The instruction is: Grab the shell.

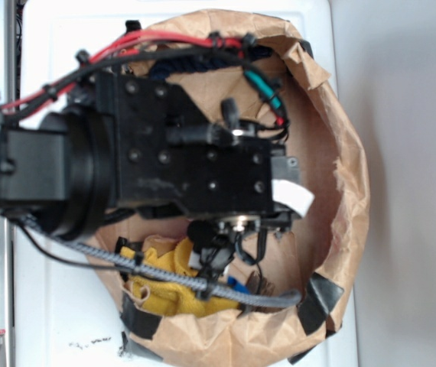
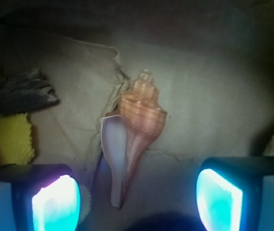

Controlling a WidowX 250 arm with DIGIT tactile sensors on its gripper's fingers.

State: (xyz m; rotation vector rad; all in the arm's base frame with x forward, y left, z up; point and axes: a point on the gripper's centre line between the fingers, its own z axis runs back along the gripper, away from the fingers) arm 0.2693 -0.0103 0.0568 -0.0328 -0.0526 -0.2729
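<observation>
**Jaws spread above the shell**

I am hovering inside a crumpled brown paper bowl (image 1: 348,176), my jaws standing wide, one glowing pad (image 2: 55,204) at each lower corner of my wrist view. The shell (image 2: 134,132) is lying on the paper floor between and just beyond my pads, touching neither, its knobbly orange spire pointing away and its long tip pointing back toward me. A yellow cloth (image 2: 9,137) and a dark wood block (image 2: 19,91) are sitting off to the left, apart from the shell.
</observation>
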